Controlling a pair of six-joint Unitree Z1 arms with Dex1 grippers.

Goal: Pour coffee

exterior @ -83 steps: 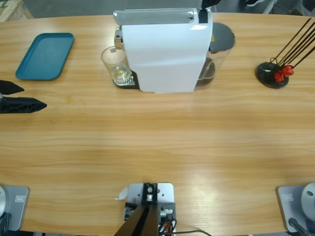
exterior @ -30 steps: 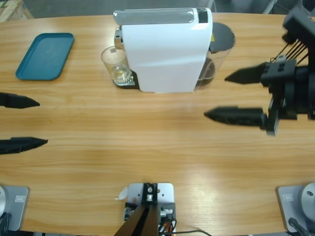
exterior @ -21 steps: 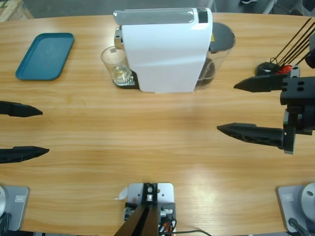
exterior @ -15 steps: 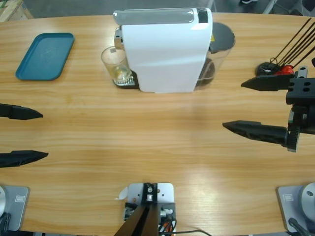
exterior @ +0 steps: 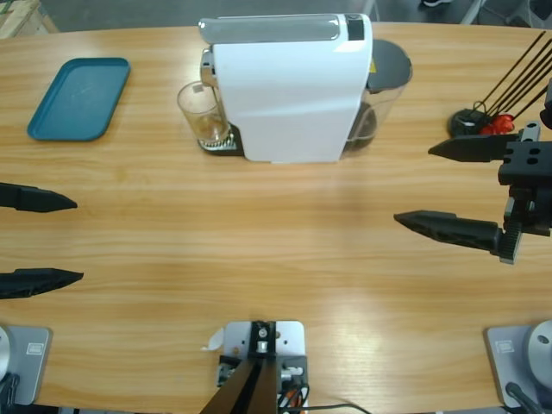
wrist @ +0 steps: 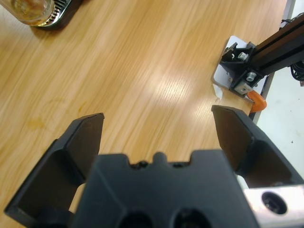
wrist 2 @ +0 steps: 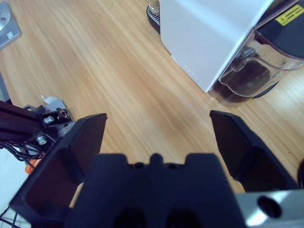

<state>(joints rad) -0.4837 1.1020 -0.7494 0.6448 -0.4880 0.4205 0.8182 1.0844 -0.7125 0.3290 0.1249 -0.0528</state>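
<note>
A clear glass tumbler point(exterior: 202, 115) holding a little tan-brown coffee point(exterior: 210, 134) stands on the drip tray under the spout of the white coffee machine point(exterior: 289, 90). The left wrist view catches the glass point(wrist: 31, 9) at its top left corner. My left gripper point(exterior: 73, 240) enters from the left edge, open, well short of the glass. My right gripper point(exterior: 414, 183) comes in from the right edge, open, level with the machine's dark water tank point(exterior: 384, 82). Nothing is between either pair of jaws.
A teal tray point(exterior: 79, 97) lies at the back left. A black holder with dark sticks and red pieces point(exterior: 483, 128) stands at the back right, close behind the right gripper. Bare wooden table point(exterior: 259, 241) spreads between both grippers.
The right gripper came into view, then drew back to the right and lower. The left gripper's jaws stayed open and shifted toward the front of the table. The coffee level in the glass looks darker than before.
</note>
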